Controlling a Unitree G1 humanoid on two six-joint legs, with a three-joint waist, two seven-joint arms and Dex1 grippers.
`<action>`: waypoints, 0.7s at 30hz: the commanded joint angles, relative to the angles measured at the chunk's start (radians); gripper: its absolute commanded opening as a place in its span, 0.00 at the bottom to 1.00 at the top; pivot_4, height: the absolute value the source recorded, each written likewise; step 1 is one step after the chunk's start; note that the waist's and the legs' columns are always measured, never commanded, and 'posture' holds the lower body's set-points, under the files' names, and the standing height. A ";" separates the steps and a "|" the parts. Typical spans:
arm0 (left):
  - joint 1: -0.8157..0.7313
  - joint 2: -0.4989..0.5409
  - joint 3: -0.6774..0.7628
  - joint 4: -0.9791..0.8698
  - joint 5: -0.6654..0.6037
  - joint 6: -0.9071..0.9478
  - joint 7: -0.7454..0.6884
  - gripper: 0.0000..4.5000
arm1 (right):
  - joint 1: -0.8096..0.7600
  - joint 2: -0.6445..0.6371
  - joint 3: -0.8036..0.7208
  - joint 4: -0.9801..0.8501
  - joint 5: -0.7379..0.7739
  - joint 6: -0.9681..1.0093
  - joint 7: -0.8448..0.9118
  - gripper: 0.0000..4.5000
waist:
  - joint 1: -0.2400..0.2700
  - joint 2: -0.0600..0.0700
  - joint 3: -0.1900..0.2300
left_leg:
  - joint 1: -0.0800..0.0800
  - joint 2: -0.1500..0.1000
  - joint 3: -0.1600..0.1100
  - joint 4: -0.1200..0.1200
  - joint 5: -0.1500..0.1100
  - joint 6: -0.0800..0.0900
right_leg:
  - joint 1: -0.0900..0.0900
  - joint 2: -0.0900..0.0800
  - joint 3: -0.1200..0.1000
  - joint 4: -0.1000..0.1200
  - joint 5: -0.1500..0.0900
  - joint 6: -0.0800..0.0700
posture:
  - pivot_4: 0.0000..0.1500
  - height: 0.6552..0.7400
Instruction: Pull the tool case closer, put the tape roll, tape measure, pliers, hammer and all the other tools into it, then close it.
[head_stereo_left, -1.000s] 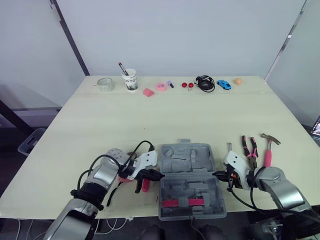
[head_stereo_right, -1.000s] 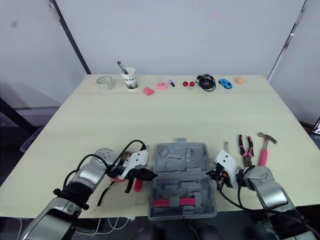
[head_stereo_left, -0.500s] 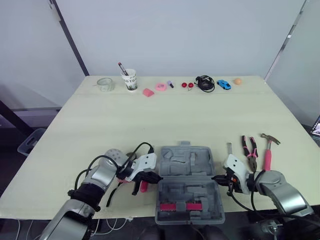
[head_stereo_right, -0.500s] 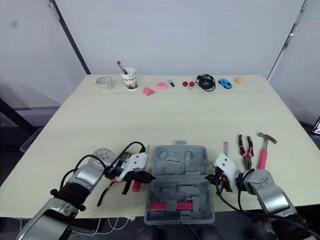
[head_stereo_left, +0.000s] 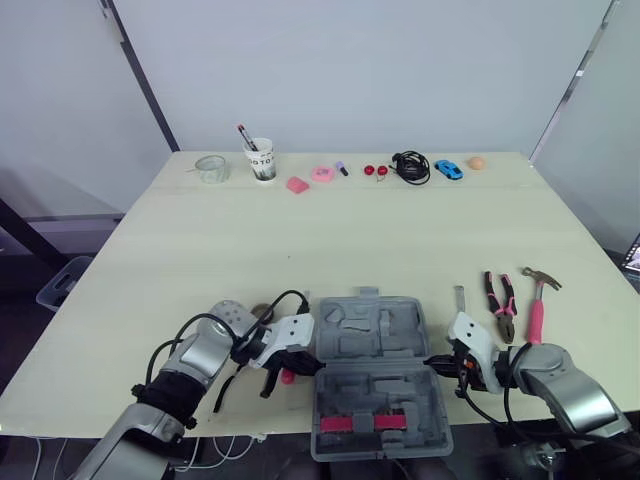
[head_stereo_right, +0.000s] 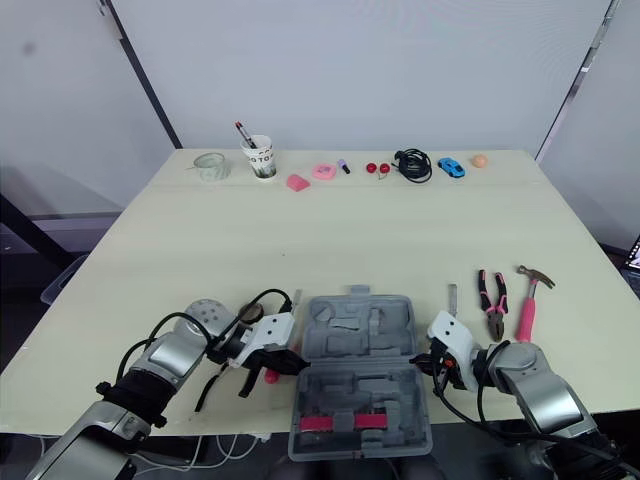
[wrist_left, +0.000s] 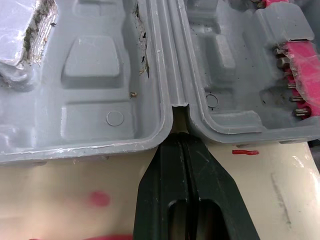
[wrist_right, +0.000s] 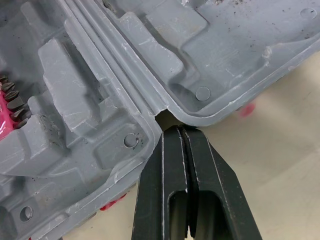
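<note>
The grey tool case (head_stereo_left: 375, 370) lies open at the table's near edge, its front end reaching slightly past the edge, with a pink bit strip (head_stereo_left: 375, 423) in it. My left gripper (head_stereo_left: 308, 364) is shut, its tips (wrist_left: 176, 139) in the hinge notch on the case's left side. My right gripper (head_stereo_left: 434, 361) is shut too, its tips (wrist_right: 173, 130) in the right-side hinge notch. Pink-handled pliers (head_stereo_left: 500, 300) and a hammer (head_stereo_left: 537, 300) lie right of the case. A grey tape roll (head_stereo_left: 225, 314) is partly hidden behind my left arm, and a pink-handled tool (head_stereo_left: 287, 376) lies under my left gripper.
A small metal tool (head_stereo_left: 458, 297) lies between case and pliers. Along the far edge stand a glass bowl (head_stereo_left: 211, 168), a paper cup with pens (head_stereo_left: 261, 160), pink bits (head_stereo_left: 320, 173), a black cable (head_stereo_left: 410, 165), a blue toy car (head_stereo_left: 448, 169) and an orange ball (head_stereo_left: 477, 161).
The case has slid a little toward the near edge, and both shut grippers have come back with it at its sides. The pliers and hammer have stayed put.
</note>
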 joint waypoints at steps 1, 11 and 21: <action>0.016 -0.001 -0.042 -0.015 0.006 -0.001 -0.023 0.01 | 0.006 -0.004 0.022 -0.050 0.035 0.003 0.017 0.00 | 0.000 0.000 0.000 | 0.000 0.000 0.000 0.000 0.000 0.000 | 0.000 0.000 0.000 0.000 0.000 0.000 | 1.00 1.00; 0.009 -0.003 -0.049 -0.009 0.007 0.003 -0.026 0.01 | 0.006 -0.018 0.028 -0.044 0.034 -0.004 0.010 0.00 | 0.000 0.000 0.000 | 0.000 0.000 0.000 0.000 0.000 0.000 | 0.000 0.000 0.000 0.000 0.000 0.000 | 1.00 1.00; 0.009 0.001 -0.054 0.009 0.019 -0.014 -0.026 0.01 | -0.002 -0.015 0.022 -0.025 0.028 -0.022 -0.003 0.00 | 0.000 0.000 0.000 | 0.000 0.000 0.000 0.000 0.000 0.000 | 0.000 0.000 0.000 0.000 0.000 0.000 | 1.00 1.00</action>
